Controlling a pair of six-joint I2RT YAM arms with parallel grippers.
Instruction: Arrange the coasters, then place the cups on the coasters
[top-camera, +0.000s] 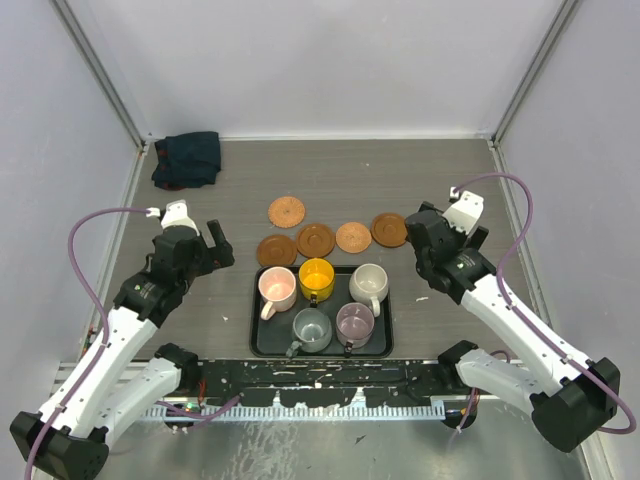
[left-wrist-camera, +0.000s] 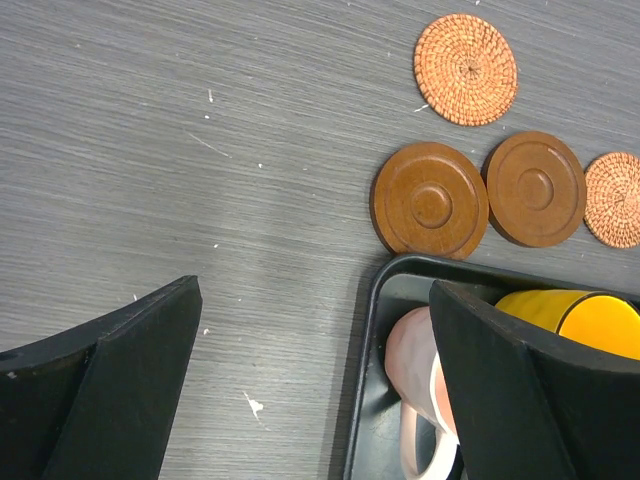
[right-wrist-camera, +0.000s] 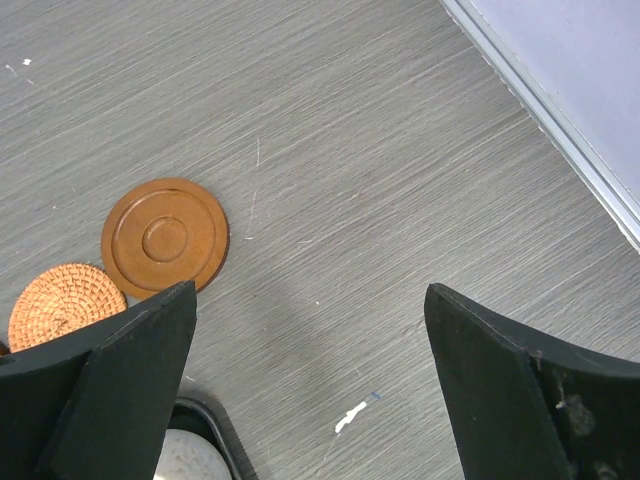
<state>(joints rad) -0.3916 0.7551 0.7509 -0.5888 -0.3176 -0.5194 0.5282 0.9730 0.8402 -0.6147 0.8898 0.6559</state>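
The 5 thin round coasters (top-camera: 316, 240), woven orange or dark brown wood, lie flat on the grey worktop (top-camera: 400, 180) just behind the black rectangular tray (top-camera: 256, 325), in which the 5 handled mugs (top-camera: 316, 278) stand. The left pincer (top-camera: 220, 250) and the right pincer (top-camera: 416, 246) are wide open and empty. The coasters seem light, stiff and low, so pinch one across its edge; the mugs look glazed, slippery and breakable, best taken by the rim.

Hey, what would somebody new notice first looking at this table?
Five mugs crowd a black tray at the near middle of the table, the yellow mug brightest. Just beyond the tray lie five round coasters, woven and wooden. The left gripper and right gripper hover open on either side, holding nothing.
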